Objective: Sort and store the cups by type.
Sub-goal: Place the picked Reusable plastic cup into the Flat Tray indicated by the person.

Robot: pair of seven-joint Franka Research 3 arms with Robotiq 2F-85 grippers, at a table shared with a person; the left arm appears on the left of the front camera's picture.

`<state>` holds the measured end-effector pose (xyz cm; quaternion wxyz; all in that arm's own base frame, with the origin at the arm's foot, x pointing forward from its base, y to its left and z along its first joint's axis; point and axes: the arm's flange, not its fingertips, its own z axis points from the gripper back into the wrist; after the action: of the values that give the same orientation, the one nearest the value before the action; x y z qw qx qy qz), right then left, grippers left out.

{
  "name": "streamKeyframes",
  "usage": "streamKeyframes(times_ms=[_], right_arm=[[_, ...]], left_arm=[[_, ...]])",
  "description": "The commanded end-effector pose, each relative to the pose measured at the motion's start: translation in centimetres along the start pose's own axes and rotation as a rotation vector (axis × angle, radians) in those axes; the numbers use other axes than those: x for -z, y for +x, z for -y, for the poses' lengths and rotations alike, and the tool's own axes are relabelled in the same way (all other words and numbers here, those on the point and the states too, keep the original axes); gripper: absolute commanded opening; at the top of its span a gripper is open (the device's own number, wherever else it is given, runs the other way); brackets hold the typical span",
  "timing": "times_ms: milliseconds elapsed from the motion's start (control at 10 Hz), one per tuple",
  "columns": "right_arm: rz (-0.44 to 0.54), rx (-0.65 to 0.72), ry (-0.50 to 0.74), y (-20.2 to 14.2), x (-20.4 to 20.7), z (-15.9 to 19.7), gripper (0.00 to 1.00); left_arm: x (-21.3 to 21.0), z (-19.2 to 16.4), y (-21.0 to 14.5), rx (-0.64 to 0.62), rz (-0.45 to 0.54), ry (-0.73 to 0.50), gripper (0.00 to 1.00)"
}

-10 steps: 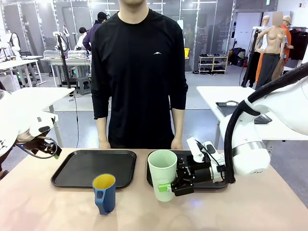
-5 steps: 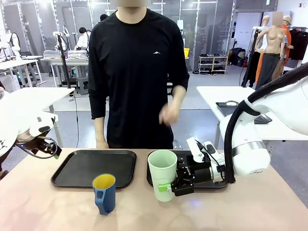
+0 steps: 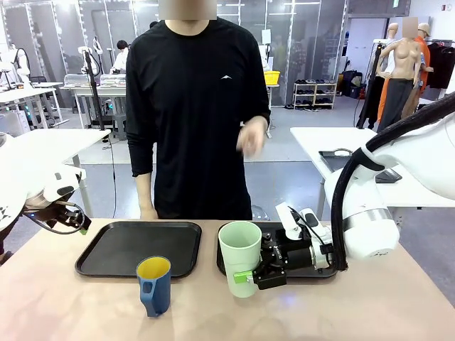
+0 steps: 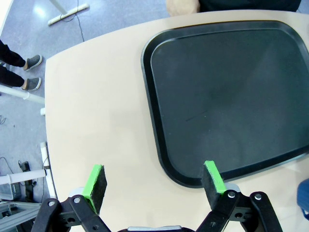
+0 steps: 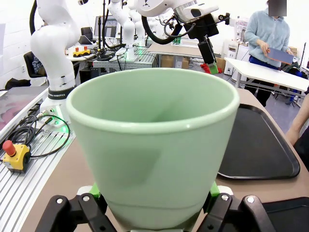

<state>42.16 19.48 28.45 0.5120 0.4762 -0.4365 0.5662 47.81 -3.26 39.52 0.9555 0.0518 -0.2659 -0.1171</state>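
Note:
The tall mint-green tumbler (image 3: 239,254) is held upright in the air just in front of the right tray's near left corner. My right gripper (image 3: 242,275) is shut on its lower part; in the right wrist view the green pads (image 5: 94,190) press both sides of the tumbler (image 5: 153,145). The dark blue mug (image 3: 154,285), yellow inside, stands free on the table in front of the left tray (image 3: 138,248). My left gripper (image 3: 73,217) hangs open and holds nothing at the table's left edge. In the left wrist view it (image 4: 154,181) hovers over bare table beside the tray's (image 4: 164,145) corner.
A second black tray (image 3: 318,271) lies under my right wrist. The person stands at the far side, one hand (image 3: 148,212) resting by the left tray, the other hand (image 3: 250,139) raised at chest height. A red stop button (image 5: 9,147) sits beside the table.
The person's hand has risen from the table edge to chest height. Neither arm nor either cup has moved.

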Motion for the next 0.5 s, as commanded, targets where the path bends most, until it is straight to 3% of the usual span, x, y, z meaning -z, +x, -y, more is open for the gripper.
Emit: streamKeyframes(times_ms=[0, 400], right_arm=[[0.005, -0.001, 0.005, 0.04, 0.18, 0.05, 0.47], [0.005, -0.001, 0.005, 0.04, 0.18, 0.05, 0.47]], left_arm=[[-0.24, 0.01, 0.05, -0.001, 0.005, 0.002, 1.00], [-0.24, 0.01, 0.05, -0.001, 0.005, 0.002, 1.00]])
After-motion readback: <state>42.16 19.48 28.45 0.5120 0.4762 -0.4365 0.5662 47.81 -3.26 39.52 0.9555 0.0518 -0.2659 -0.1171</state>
